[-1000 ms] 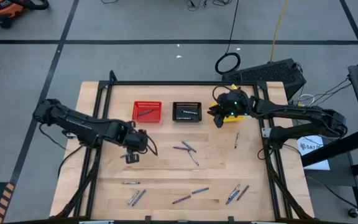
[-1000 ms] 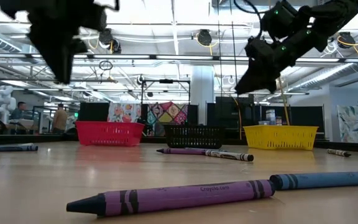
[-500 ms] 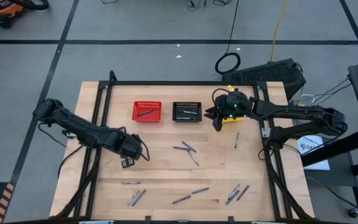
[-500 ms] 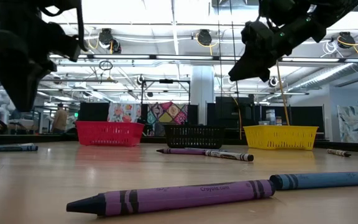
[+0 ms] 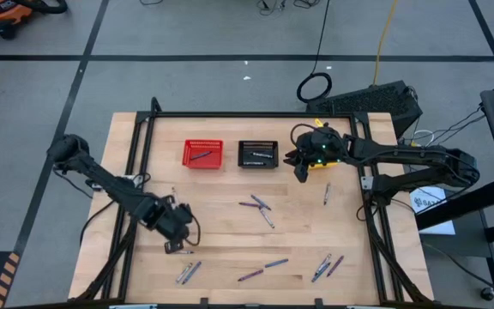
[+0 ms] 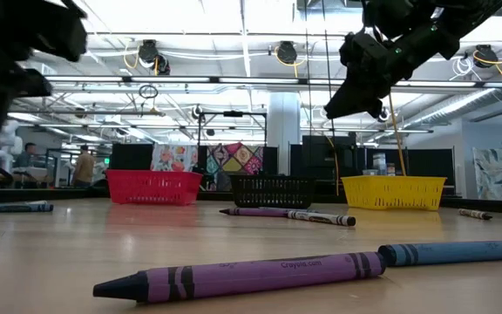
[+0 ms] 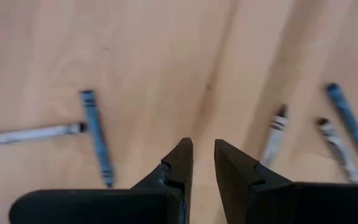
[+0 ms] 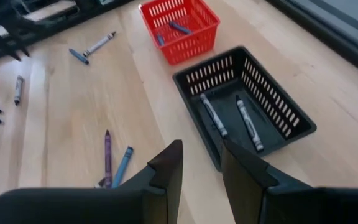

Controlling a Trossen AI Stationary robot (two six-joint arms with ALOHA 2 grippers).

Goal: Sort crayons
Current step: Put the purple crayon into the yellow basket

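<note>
Several crayons lie flat on the wooden table: a purple and blue cluster at the centre (image 5: 258, 206), grey and blue ones near left (image 5: 185, 271), more at the near middle (image 5: 264, 268) and near right (image 5: 326, 266). My left gripper (image 5: 177, 246) hangs over the near-left crayons, fingers slightly apart and empty (image 7: 202, 148); a blue crayon (image 7: 97, 137) and grey ones (image 7: 275, 132) lie below it. My right gripper (image 5: 300, 169) hangs between the black basket (image 5: 258, 154) and the yellow basket (image 5: 322, 161), fingers a little apart and empty (image 8: 201, 152).
The red basket (image 5: 203, 154) holds blue crayons and the black basket (image 8: 247, 106) holds two grey ones. The yellow basket (image 6: 394, 192) stands at the far right. A single crayon (image 5: 326, 193) lies at the right. A purple crayon (image 6: 242, 277) lies near the front edge.
My left gripper has gone toward the table's near edge, from beside the centre to over the near-left crayons, staying empty. No crayon has moved.
</note>
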